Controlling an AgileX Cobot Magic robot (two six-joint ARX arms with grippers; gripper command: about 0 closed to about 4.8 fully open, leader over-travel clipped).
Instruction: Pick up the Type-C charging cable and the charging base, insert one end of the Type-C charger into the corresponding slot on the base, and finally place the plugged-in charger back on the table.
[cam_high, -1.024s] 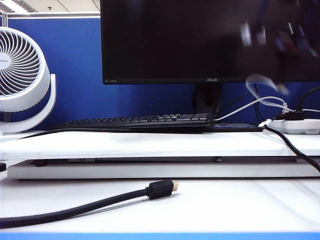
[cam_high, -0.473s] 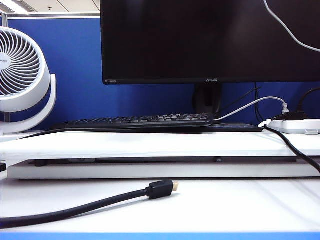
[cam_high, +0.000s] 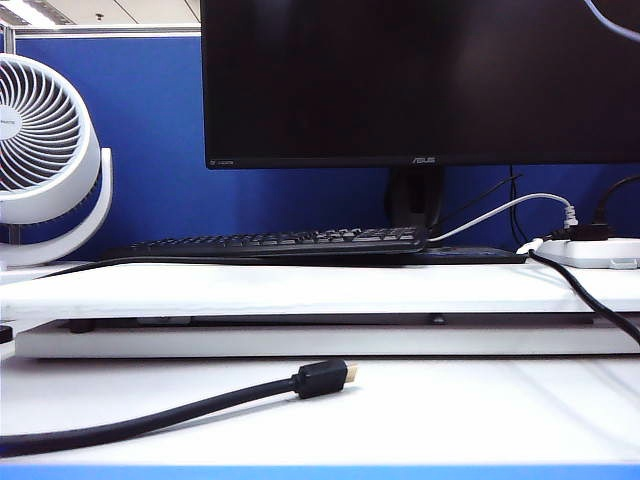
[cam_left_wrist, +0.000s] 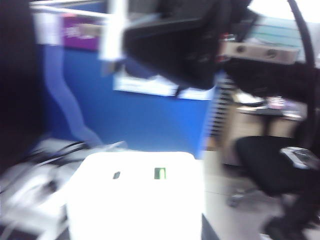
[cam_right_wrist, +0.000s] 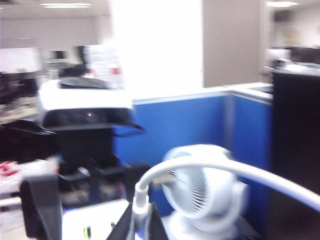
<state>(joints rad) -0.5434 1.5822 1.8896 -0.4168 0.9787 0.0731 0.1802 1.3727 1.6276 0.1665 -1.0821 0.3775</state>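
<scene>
At the right gripper (cam_right_wrist: 136, 216): fingers (cam_right_wrist: 150, 226) pressed together on the Type-C charging cable (cam_right_wrist: 220, 167), pinching it close to one end. From the pinch, rises a short way, then arcs out past the white fan (cam_right_wrist: 200, 192) and runs out of view.

At the left gripper: fingers hidden behind the charging base (cam_left_wrist: 137, 197), yet clamped on it, judging by how the block hangs close before the wrist camera. Held well above the surface, with 1 small green light (cam_left_wrist: 160, 173) on its face. Both wrist pictures blurred.

In the exterior view, neither gripper in sight. Only a short white stretch of the cable (cam_high: 612, 20), cutting the top right corner in front of the monitor (cam_high: 400, 80). Half a second earlier, hung there as a long slant across that corner of the screen. 1 second earlier, looped low above the power strip (cam_high: 600, 252), with a blurred arm over it.

Elsewhere, no change. Same black cable with its gold-tipped plug (cam_high: 322, 379) on the surface (cam_high: 450, 410). Same keyboard (cam_high: 280, 242) on the raised shelf (cam_high: 300, 290). Same greyish cord (cam_high: 500, 208) running to the power strip.
</scene>
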